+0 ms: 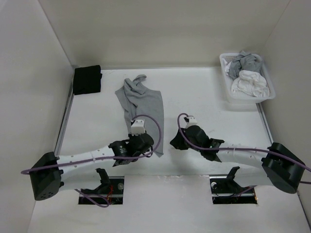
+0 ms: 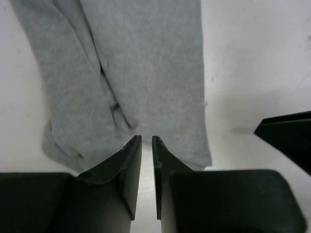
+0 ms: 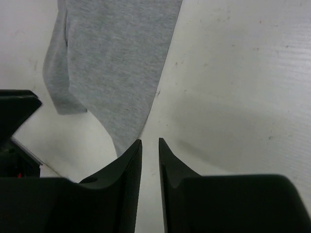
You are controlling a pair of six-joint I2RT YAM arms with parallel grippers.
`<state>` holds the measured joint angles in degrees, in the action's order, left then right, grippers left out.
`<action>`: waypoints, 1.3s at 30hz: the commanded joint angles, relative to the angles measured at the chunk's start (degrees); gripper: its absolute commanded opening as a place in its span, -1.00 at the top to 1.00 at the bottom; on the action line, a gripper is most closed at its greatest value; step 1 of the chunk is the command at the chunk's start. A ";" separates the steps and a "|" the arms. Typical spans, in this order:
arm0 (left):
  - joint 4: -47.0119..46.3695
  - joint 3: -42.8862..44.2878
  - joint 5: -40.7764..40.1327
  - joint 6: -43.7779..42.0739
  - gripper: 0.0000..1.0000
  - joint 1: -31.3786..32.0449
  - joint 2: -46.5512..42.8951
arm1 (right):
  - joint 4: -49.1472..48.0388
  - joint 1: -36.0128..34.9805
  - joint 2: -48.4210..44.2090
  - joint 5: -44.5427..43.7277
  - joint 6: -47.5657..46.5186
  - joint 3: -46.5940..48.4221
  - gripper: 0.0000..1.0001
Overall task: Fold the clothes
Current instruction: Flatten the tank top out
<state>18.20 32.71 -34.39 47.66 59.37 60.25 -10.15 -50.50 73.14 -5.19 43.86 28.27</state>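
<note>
1. Step in hand, by my reading: early flattening. The grey T-shirt (image 1: 141, 104) is not yet spread. It lies on the white table (image 1: 209, 111) as a long, narrow, rumpled strip, running from 12 o'clock down to 6 o'clock, just left of centre.
2. Left gripper (image 2: 146, 141): jaws ajar by a thin slit, nothing visible between them. The tips sit at the shirt's near hem, a little in from its 5 o'clock corner. You cannot tell from here whether they touch the cloth.
3. Right gripper (image 3: 149, 143): jaws likewise a narrow slit apart and holding nothing. It hangs over bare table just off the shirt's 3 o'clock edge, clear of the fabric.
4. Fabric: soft, matte knit, plain, no print. One lengthwise fold doubles a layer over itself, and the far end bunches into twisted ridges at 12 o'clock. Expect it to drape and drag rather than hold shape.
5. Next move, as I judge it: have each gripper pinch one near corner of the hem, then draw them apart towards 9 and 3 o'clock to open the strip flat. Pinch a single layer, since the doubled edge could come up as two.
6. Bystanders: a black cloth bundle (image 1: 87, 79) at 10 o'clock; a white plastic basket (image 1: 243, 100) at 2 o'clock holding a white garment (image 1: 250, 83) and a grey one. Leave both alone.
</note>
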 commanded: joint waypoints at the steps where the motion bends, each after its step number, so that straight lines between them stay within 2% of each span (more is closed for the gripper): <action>1: 7.38 -1.16 -7.35 7.53 0.65 4.29 3.63 | -6.36 -1.31 -3.35 -4.56 2.63 -2.25 0.49; 6: 8.00 1.04 -11.30 8.24 0.41 6.49 10.58 | -7.51 -3.15 -4.85 -4.91 2.81 -3.57 0.46; 11: 4.57 0.69 -12.02 7.89 0.37 6.15 13.57 | -9.53 -3.59 -4.68 -4.83 3.34 -5.15 0.46; 19: 3.60 0.51 -9.29 8.50 0.47 7.02 13.58 | -11.90 -3.77 -2.57 -4.65 3.78 -5.77 0.45; 28: 2.99 0.16 -9.20 8.94 0.46 6.94 16.92 | -14.46 -5.00 0.95 -4.13 4.22 -4.81 0.45; 35: -1.49 -2.56 -6.75 8.50 0.43 4.83 17.45 | -14.46 -5.88 0.68 -4.30 4.40 -4.02 0.44; 39: -2.99 -4.14 -5.16 8.59 0.65 4.04 16.57 | -14.46 -5.88 1.56 -4.21 4.40 -3.66 0.38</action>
<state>17.69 30.59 -42.54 55.59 64.03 77.69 -21.15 -55.94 74.00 -8.75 47.86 22.46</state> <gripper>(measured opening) 0.191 0.303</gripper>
